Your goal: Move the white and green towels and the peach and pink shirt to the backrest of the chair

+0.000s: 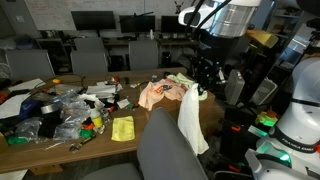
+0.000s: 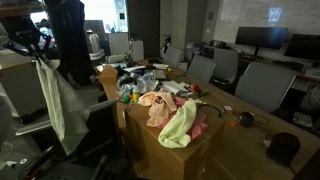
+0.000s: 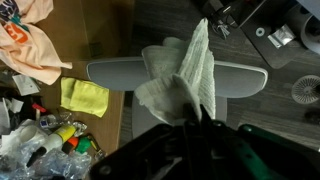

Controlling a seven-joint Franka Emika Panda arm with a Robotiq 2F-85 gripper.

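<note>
Your gripper (image 3: 193, 118) is clamped on the white towel (image 3: 190, 70), which is bunched in its grip at the bottom of the wrist view. Reading that view from the left, the peach and pink shirt (image 3: 30, 50) lies on the table (image 3: 100, 40) in the top corner. A yellow cloth (image 3: 84, 96) sits below it near the table edge. Then comes the grey chair backrest (image 3: 112, 72), with the towel hanging across its middle; you cannot tell whether the two touch. In an exterior view the towel (image 2: 60, 108) dangles at the left, well apart from the shirt (image 2: 152, 104) and the green towel (image 2: 180, 125), which lie touching at the table's near corner.
</note>
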